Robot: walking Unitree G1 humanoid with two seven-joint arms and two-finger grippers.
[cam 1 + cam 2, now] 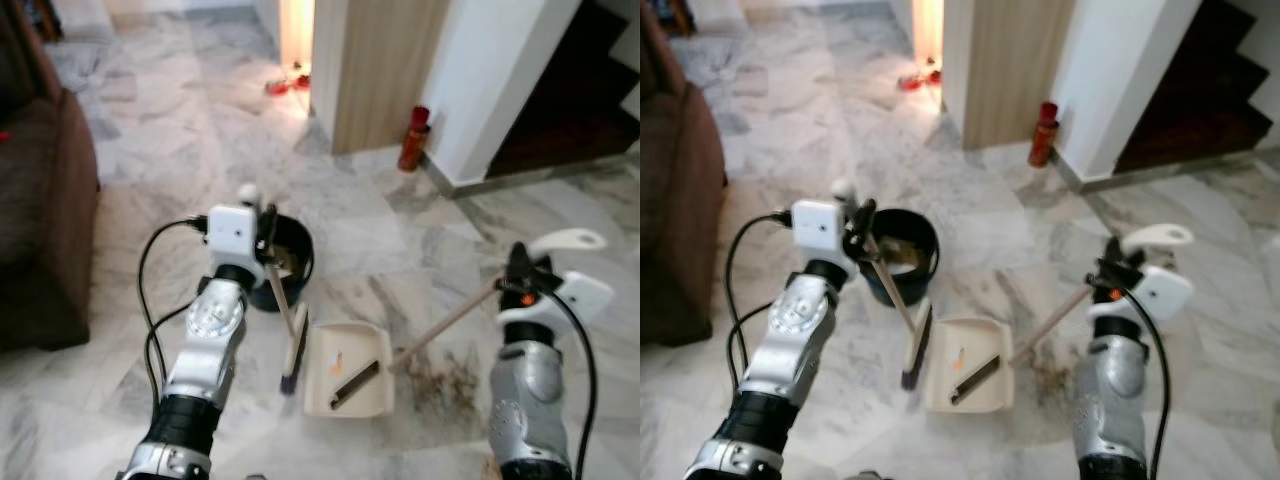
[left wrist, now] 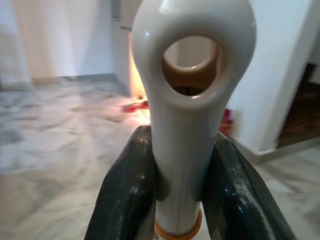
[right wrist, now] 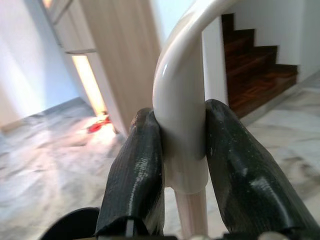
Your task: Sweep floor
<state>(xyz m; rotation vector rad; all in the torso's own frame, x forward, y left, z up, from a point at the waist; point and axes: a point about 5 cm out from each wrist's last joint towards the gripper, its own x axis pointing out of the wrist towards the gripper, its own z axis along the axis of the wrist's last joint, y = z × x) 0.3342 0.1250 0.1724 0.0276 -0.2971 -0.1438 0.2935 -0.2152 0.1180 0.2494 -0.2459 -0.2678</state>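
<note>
Marble floor [image 1: 180,140] scene where the left gripper [image 1: 262,225] clamps a broom [image 1: 292,345] handle, bristles down beside a cream dustpan [image 1: 348,372], whose long handle the right gripper [image 1: 522,270] clasps, with litter already in the pan.

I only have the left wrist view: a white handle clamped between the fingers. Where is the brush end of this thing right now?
Observer: The broom has its black head down on the floor, just left of the cream dustpan.
Operator: Is anything holding that dustpan?
Observer: Yes, the right gripper is shut on the dustpan's long handle, which slants up from the pan.
</note>
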